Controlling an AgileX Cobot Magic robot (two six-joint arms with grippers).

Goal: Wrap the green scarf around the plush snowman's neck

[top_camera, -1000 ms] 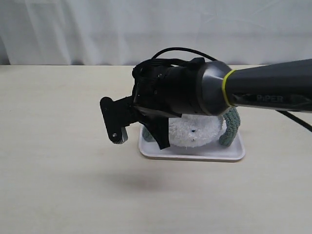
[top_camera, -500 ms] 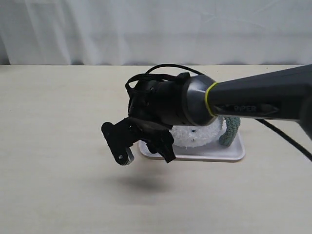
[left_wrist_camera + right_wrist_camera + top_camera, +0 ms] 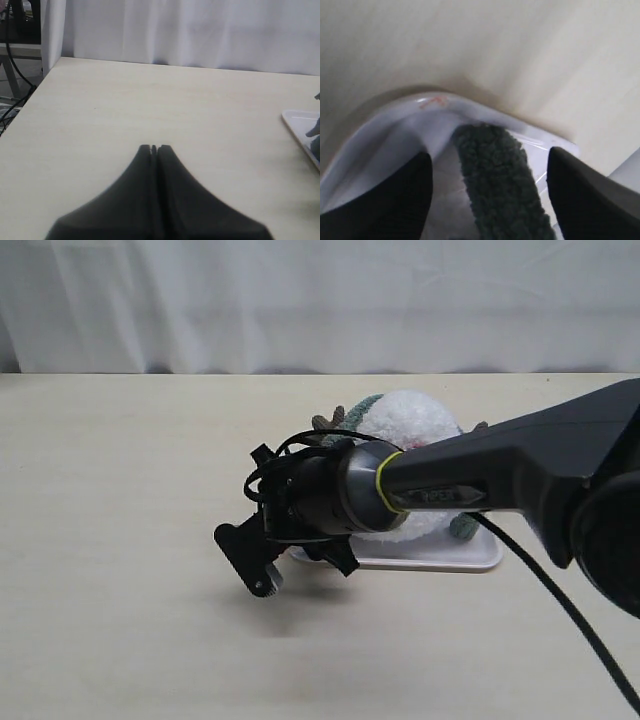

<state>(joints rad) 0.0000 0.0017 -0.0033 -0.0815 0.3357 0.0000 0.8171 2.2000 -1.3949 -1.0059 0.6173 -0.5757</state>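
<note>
Dull grey-green fuzzy knitted scarf (image 3: pixel 495 175) lay in the shallow white rectangular tray (image 3: pixel 470 556). One length ran between the right end effector's (image 3: pixel 305 575) spread jaws, unclamped. Another bit showed beside the head of the fluffy white plush snowman (image 3: pixel 415 425), in the same tray on the pale wooden tabletop (image 3: pixel 120 490). Left end effector (image 3: pixel 155 148) pressed together, well apart from the tray.

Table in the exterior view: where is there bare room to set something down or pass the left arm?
Free: the wide table stretch left of the tray, and the strip between the plush snowman and the curtain. Crowded: the tray's left front corner, where the open right gripper hangs over the green scarf; its arm and cable cross the right front.
</note>
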